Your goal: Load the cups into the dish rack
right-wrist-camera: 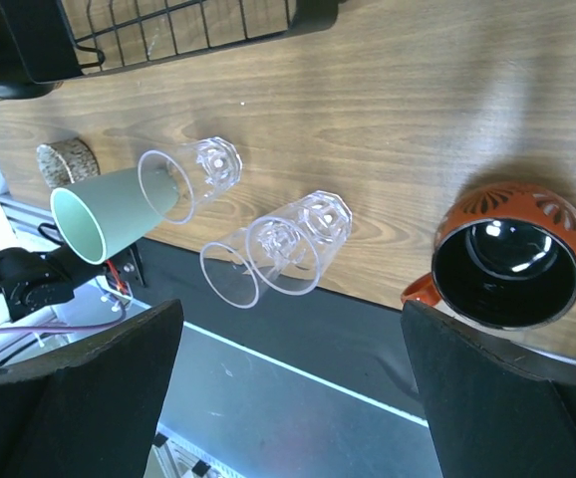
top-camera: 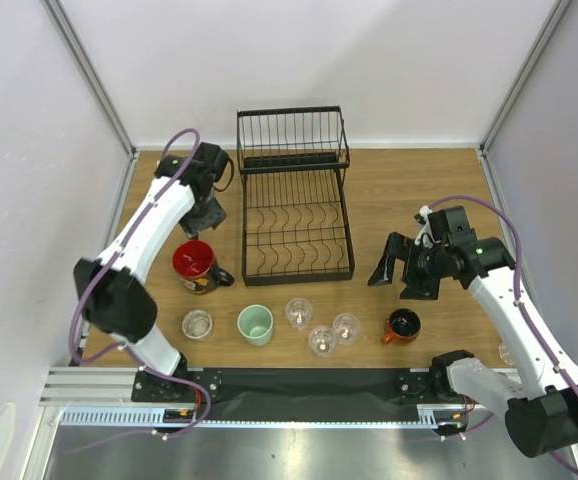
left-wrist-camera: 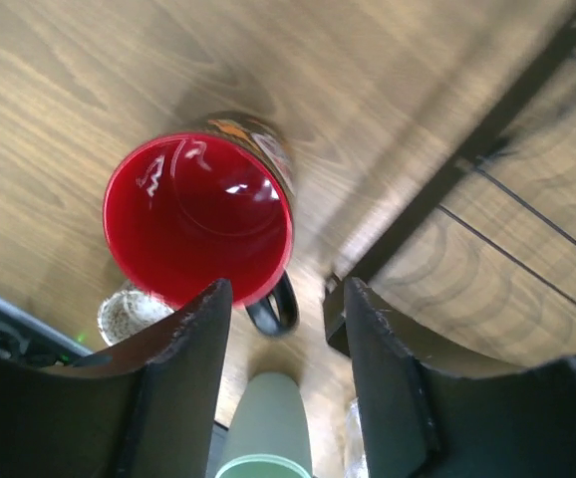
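The black wire dish rack [top-camera: 294, 195] stands empty at the table's middle back. A red mug [top-camera: 195, 265] with a black handle stands left of it. Along the front stand a speckled small cup [top-camera: 197, 324], a mint-green cup [top-camera: 255, 325], three clear glasses [top-camera: 322, 341] and an orange mug [top-camera: 403, 325] with a black inside. My left gripper [top-camera: 207, 215] is open and empty, above the table just behind the red mug [left-wrist-camera: 198, 219]. My right gripper [top-camera: 399, 270] is wide open and empty, right of the rack, above and behind the orange mug [right-wrist-camera: 507, 254].
The rack's corner [left-wrist-camera: 467, 149] is close to the right of my left gripper [left-wrist-camera: 286, 299]. The right wrist view shows the glasses [right-wrist-camera: 298, 239], the green cup [right-wrist-camera: 104, 211] and the table's black front edge [right-wrist-camera: 368, 319]. Another clear glass [top-camera: 509, 352] stands at the far right.
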`<state>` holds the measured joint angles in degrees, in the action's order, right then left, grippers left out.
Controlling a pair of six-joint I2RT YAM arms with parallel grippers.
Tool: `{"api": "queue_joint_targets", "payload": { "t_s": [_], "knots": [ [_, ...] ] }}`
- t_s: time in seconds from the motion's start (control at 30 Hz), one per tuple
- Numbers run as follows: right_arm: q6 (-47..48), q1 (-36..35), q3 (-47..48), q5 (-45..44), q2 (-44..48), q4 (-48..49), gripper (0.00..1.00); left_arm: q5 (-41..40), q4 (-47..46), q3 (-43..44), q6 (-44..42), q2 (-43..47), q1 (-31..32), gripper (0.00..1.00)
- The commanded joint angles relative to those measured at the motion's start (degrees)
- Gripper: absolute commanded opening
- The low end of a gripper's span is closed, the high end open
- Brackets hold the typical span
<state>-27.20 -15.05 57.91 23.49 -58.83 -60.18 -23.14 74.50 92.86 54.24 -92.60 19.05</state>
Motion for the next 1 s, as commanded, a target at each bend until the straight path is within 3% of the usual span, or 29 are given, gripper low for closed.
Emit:
{"api": "queue_joint_targets", "payload": {
  "t_s": [0.0,0.5,0.63,0.83,0.97],
  "knots": [
    [0.4,-0.2,3.1,-2.2,1.3,-1.6,1.0,-1.7,4.6,1.1,3.9,-4.2,-1.9,0.54],
    [0.4,-0.2,2.6,-5.7,3.7,-4.9,1.0,-1.6,-6.0,-13.2,5.0,-7.3,-6.4,0.53],
    [0.1,-0.3,2.3,-5.6,4.0,-4.8,1.0,-1.6,-8.1,-14.7,4.1,-7.8,-6.7,0.4],
    [-0.8,-0.2,2.7,-4.6,4.0,-4.3,1.0,-2.6,-6.6,-11.7,2.4,-6.5,-7.2,0.0],
    [-1.9,-0.2,2.8,0.0,3.2,-2.3,1.0,-4.7,-2.8,-7.8,2.6,-1.0,-6.6,0.0]
  ]
}}
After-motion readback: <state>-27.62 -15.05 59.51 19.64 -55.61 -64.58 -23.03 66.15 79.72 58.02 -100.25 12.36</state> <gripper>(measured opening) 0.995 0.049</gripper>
